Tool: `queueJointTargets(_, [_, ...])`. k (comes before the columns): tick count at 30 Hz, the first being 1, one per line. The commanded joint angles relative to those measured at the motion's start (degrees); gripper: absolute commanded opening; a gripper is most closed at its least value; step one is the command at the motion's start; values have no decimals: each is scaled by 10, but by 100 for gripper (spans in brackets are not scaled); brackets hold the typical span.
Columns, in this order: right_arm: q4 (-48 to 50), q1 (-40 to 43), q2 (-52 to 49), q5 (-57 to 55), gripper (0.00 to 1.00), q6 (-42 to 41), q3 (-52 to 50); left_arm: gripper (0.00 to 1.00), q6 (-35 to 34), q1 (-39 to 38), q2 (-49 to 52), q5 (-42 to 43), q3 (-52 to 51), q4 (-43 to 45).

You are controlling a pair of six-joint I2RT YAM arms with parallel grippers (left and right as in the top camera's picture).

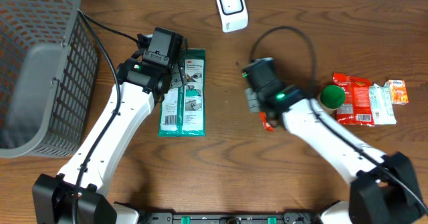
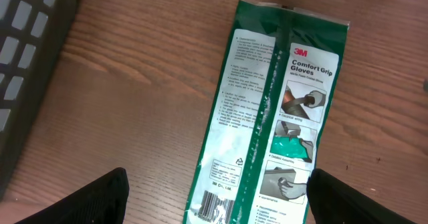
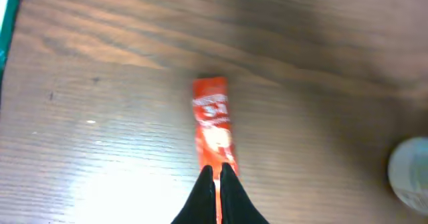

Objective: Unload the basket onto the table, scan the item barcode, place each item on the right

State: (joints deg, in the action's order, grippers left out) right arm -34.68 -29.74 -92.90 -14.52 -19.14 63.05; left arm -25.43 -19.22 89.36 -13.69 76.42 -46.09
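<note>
A thin red sachet points away from my right gripper, which is shut on its near end. From overhead only a red tip shows below the right gripper. A green and white gloves packet lies flat on the wooden table, its barcode facing up. My left gripper hangs over it, open, one finger on each side and touching nothing. The white scanner stands at the table's back edge.
A grey mesh basket fills the left side. At the right lie a green round object, red snack packets and a white-orange packet. A black cable loops behind the right arm.
</note>
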Motion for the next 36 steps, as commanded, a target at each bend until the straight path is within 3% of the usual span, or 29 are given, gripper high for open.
queueJointTargets(1, [-29,44,-13,108,1,-21,-5,85,3,3,-6,-9,-1,-2])
queueJointTargets(17, [-41,25,-122,145,1,-40,-52,85,3,3,-6,-9,-1,-2])
queueJointTargets(25, [-45,33,-85,206,1,38,-8,85,3,3,-6,-9,-1,-2])
queueJointTargets(36, [3,69,-53,158,3,31,42,85,3,3,-6,-9,-1,-2])
